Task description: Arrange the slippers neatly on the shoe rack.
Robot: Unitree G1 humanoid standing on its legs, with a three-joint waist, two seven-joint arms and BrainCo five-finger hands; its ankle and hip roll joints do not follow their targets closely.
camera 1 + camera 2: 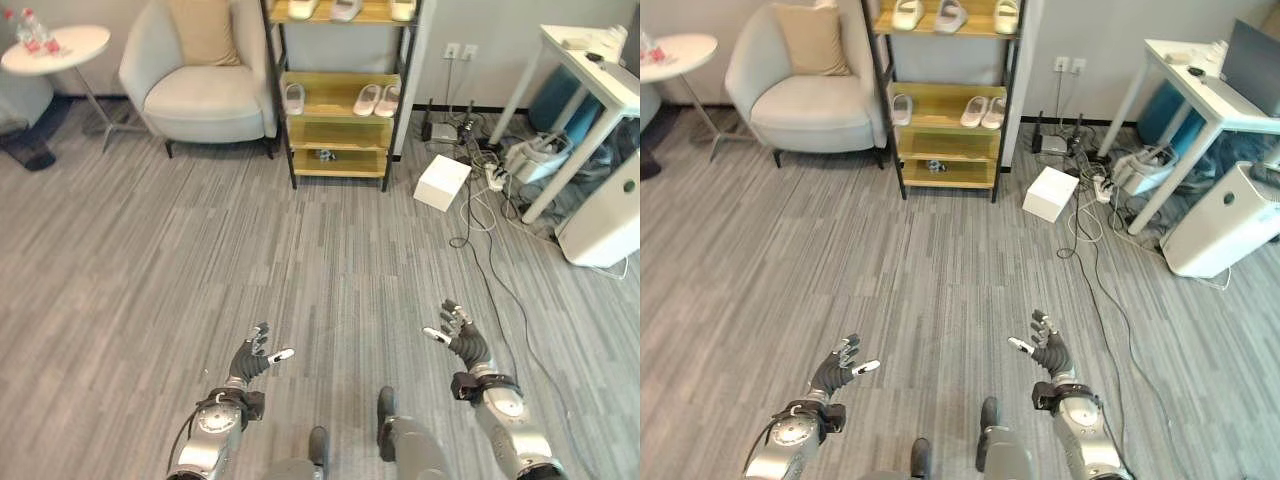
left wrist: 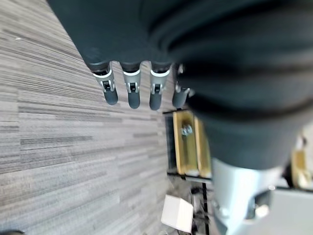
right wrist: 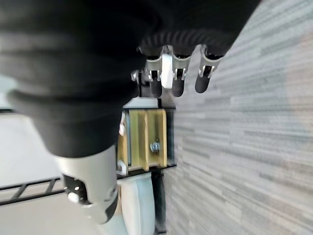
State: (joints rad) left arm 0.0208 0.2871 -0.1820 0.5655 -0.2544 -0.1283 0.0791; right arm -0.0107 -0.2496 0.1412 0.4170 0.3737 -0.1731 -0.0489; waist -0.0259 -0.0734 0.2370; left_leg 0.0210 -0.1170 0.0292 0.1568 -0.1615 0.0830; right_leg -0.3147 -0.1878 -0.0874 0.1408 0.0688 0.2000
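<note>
The wooden shoe rack [image 1: 340,125] stands against the far wall. Three pale slippers lie on its top shelf [image 1: 346,8]. On the middle shelf a single white slipper [image 1: 294,98] lies at the left and a pair [image 1: 377,100] at the right. A small dark object [image 1: 326,155] sits on the lower shelf. My left hand [image 1: 255,358] and right hand [image 1: 458,335] hover well above the floor, far from the rack, both open and holding nothing. The rack [image 2: 188,147] appears past my left fingers [image 2: 129,90], and the same rack [image 3: 144,137] past my right fingers [image 3: 178,81].
A pale armchair [image 1: 200,80] stands left of the rack, with a round side table [image 1: 55,45] beyond it. Right of the rack are a white box [image 1: 442,182], tangled cables with a power strip [image 1: 490,172], a white desk [image 1: 590,80] and a white appliance [image 1: 610,215].
</note>
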